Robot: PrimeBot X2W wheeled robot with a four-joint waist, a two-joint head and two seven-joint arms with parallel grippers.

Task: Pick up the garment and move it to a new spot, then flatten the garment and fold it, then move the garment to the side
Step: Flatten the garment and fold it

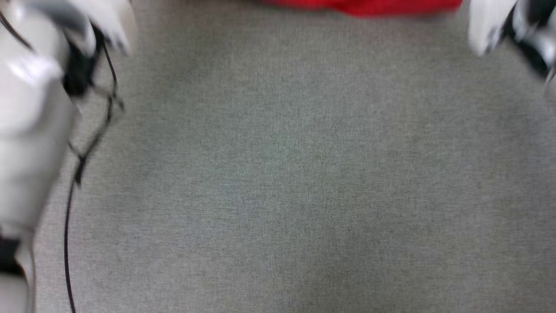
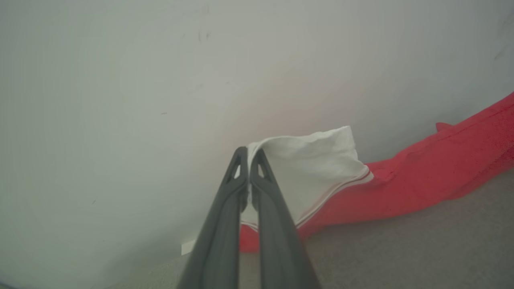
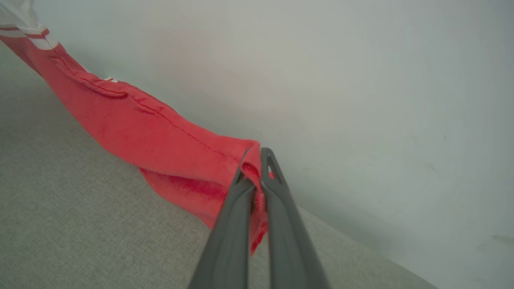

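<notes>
A: What's hard to make out?

B: The head view is blurred; the grey surface (image 1: 278,182) spreads wide between the two pale arms; the shirt (image 1: 369,6) is a red strip cut off by the top edge.

A: And the edges?

B: In the wrist views the shirt stretches along the surface's far edge, near the pale wall (image 2: 120,80); its red body sags onto the surface.

A: The grippers?

B: The left gripper (image 2: 249,151) is pinched tight on the white sleeve (image 2: 313,160); the right gripper (image 3: 257,154) is clamped on a red corner.
</notes>
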